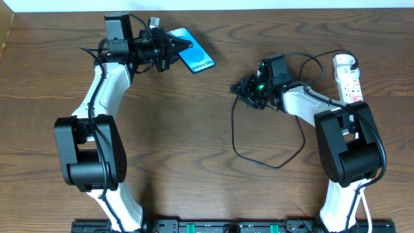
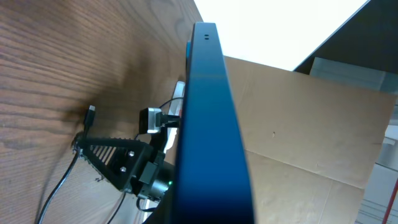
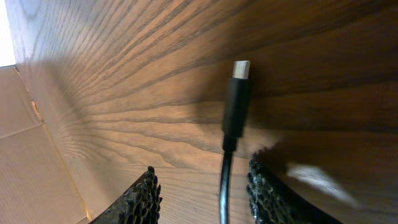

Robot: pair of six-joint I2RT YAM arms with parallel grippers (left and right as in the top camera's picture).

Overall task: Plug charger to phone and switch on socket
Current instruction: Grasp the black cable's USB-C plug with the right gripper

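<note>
My left gripper [image 1: 174, 47] is shut on one end of the phone [image 1: 195, 59], which has a blue screen and black "Galaxy" text and is held tilted off the table at the back. In the left wrist view the phone [image 2: 211, 124] shows edge-on and hides my fingers. The charger's black cable [image 1: 259, 160] loops across the table on the right. My right gripper [image 1: 241, 87] is open, with its fingers [image 3: 208, 193] on either side of the cable [image 3: 224, 186]. The plug tip [image 3: 240, 68] lies on the wood just ahead. The white socket [image 1: 349, 81] lies at the far right.
The wooden table's back edge [image 1: 272, 8] runs just behind the phone. A cardboard panel [image 2: 311, 124] stands beyond the table. My right arm and the cable tip [image 2: 91, 112] show in the left wrist view.
</note>
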